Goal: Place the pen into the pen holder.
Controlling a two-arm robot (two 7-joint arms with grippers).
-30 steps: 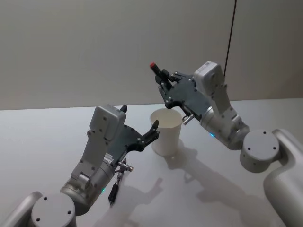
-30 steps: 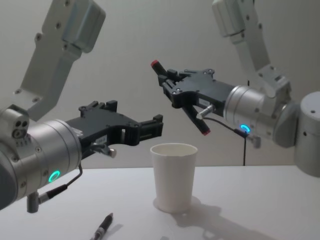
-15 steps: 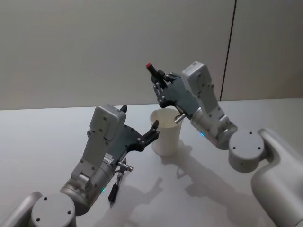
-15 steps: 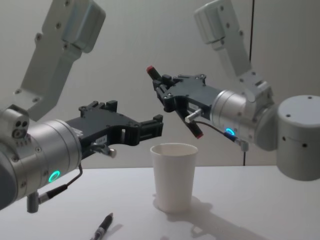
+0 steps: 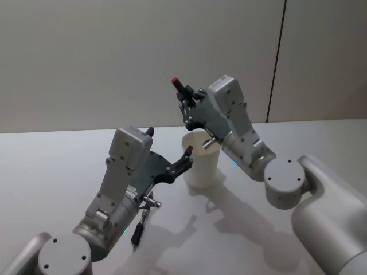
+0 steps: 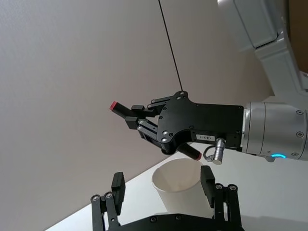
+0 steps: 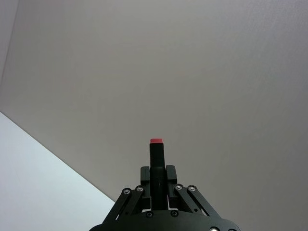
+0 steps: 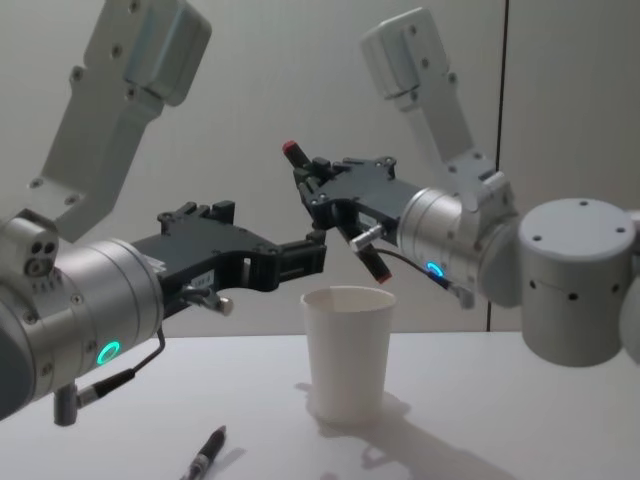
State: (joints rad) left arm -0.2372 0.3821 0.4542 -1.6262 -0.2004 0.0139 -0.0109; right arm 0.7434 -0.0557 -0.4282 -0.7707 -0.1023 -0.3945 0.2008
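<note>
- My right gripper (image 5: 186, 102) hangs in the air above the pen holder (image 5: 202, 165), fingers clamped narrow on the pen (image 8: 373, 263), which they grip near its upper half.
- The pen is tilted, not upright. Its long axis runs from a red upper end, pointing up and over toward my left side, down to a red lower end.
- In the chest view that lower end sits above the holder's mouth, over the right part of the opening and apart from the rolled rim.
- The pen holder stands upright on the table (image 5: 51, 166), mouth open upward. I cannot see its inside.
- My left gripper (image 5: 169, 143) is spread wide at about rim height just left of the holder. One fingertip (image 5: 187, 153) is very near the cup's wall, and I cannot tell whether it touches. From the left wrist view the cup shows between the two fingers, a little ahead of them.
- So room is tight on the cup's left side. The table to the right of the cup and in front of it is bare apart from shadows.
- The table's far edge meets the wall (image 5: 86, 57) behind the holder, with a strip of bare top between.
- A spare pen (image 5: 138, 228) lies flat on the table under my left arm, well apart from the holder.
</note>
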